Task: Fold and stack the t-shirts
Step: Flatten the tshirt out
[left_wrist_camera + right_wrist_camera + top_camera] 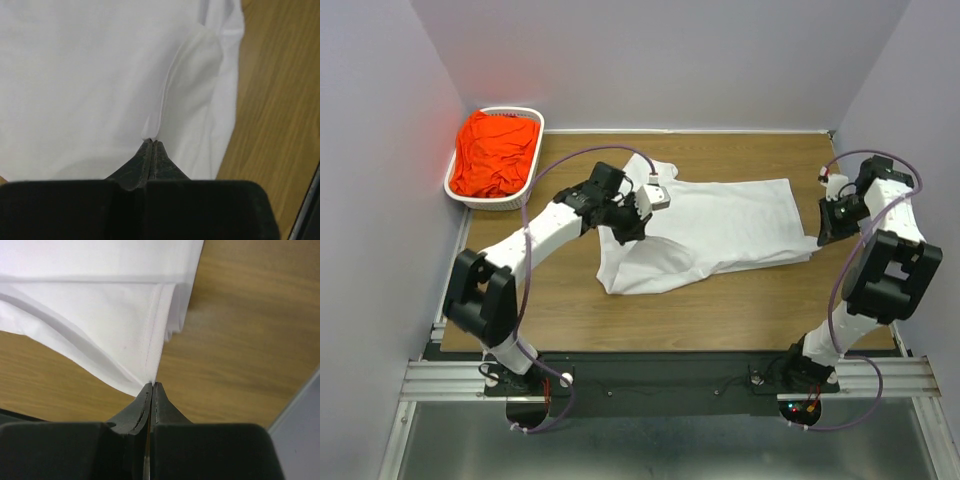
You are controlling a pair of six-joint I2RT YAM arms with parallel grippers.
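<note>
L hand, R hand pinched shut.

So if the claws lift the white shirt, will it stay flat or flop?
Probably flop: the white t-shirt lies in soft folds. It would likely sag between the left claw and right claw, each pinching a thin edge. It looks light.

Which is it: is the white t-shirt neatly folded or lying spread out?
Mostly spread: the white t-shirt lies long across the table, with only its edges doubled over, loose and creased.
</note>
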